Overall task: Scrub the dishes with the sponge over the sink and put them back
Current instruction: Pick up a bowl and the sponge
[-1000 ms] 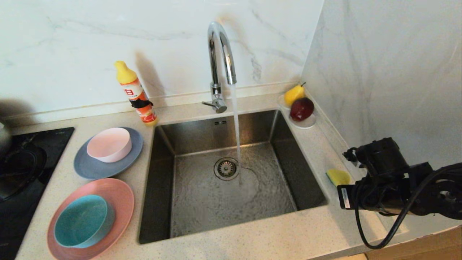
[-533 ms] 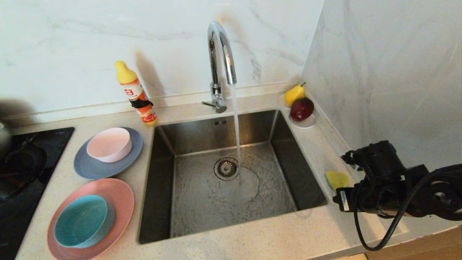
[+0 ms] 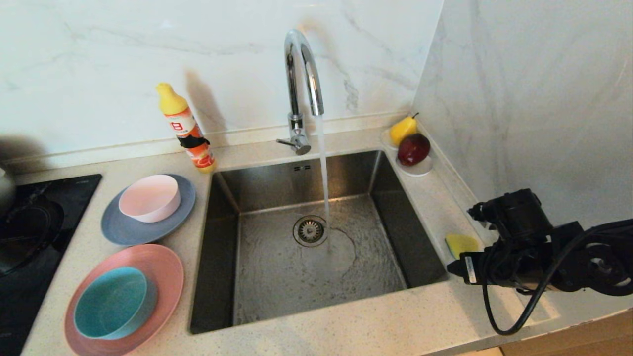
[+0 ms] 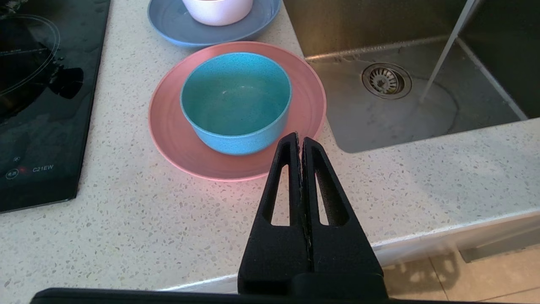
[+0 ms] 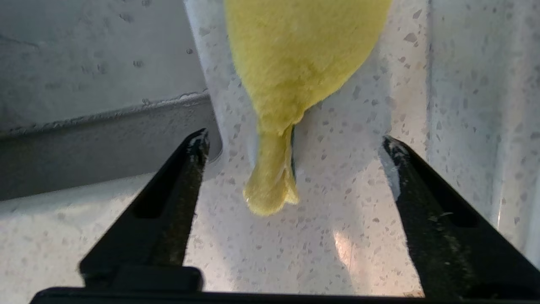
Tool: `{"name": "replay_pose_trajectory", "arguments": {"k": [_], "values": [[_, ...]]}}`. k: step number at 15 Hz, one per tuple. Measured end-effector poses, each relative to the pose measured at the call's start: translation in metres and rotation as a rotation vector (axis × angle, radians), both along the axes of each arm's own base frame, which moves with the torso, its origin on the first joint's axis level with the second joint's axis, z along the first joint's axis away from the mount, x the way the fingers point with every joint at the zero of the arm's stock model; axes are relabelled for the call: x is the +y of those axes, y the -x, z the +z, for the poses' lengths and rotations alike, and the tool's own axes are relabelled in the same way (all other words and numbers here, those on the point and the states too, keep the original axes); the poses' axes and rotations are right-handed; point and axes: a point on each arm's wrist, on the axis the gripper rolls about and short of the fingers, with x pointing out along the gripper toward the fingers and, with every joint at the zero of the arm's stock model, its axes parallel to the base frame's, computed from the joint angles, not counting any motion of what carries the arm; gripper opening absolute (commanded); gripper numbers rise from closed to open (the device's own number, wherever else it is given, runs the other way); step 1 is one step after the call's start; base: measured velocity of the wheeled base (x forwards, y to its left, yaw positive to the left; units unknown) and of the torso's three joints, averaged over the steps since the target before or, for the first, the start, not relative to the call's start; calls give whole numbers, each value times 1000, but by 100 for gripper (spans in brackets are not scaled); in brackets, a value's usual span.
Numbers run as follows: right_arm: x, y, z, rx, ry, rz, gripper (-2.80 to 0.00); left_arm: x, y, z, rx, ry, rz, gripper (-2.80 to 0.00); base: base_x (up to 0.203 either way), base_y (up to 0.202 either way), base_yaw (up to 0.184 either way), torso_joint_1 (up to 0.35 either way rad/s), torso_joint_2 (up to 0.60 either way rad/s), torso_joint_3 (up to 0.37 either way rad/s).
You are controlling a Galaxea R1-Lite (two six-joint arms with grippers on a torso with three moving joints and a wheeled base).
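Note:
The yellow sponge (image 3: 460,243) lies on the counter right of the sink (image 3: 222,247), its narrow end pinched flat. My right gripper (image 3: 467,258) is low over it and open; in the right wrist view that narrow end of the sponge (image 5: 295,63) lies between the spread fingers (image 5: 185,177), touching neither. The teal bowl (image 3: 111,301) sits on the pink plate (image 3: 165,269), and the pale pink bowl (image 3: 151,198) on the grey-blue plate (image 3: 116,230). My left gripper (image 4: 299,139) is shut and empty, parked above the counter's front edge near the teal bowl (image 4: 236,101).
Water runs from the chrome tap (image 3: 301,74) onto the basin floor by the drain (image 3: 310,230). A soap bottle (image 3: 188,131) stands behind the sink's left corner. A saucer with a pear (image 3: 403,129) and a red fruit (image 3: 413,148) sits far right. A black hob (image 3: 29,237) is left; a wall rises close on the right.
My right gripper's fingers have spread apart and let go of the sponge, and one finger now reaches further toward the sink. The sponge stays on the counter. The left arm is still.

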Motion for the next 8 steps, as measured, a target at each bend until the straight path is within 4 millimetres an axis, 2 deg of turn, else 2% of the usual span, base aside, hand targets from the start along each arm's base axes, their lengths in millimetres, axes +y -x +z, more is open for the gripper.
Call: {"name": "replay_pose_trajectory", "arguments": {"k": [6,7,8], "values": [[-1,-8,-1,-2,-3,-13,0,0,0,0,0,0,0,-280,0,0,0,0,0,0],[-1,-9,-1,-3,-3,-14,-280,0,0,0,0,0,0,-280,0,0,0,0,0,0],[-1,-9,-1,-4,-4,-14,-280,0,0,0,0,0,0,-280,0,0,0,0,0,0]]}}
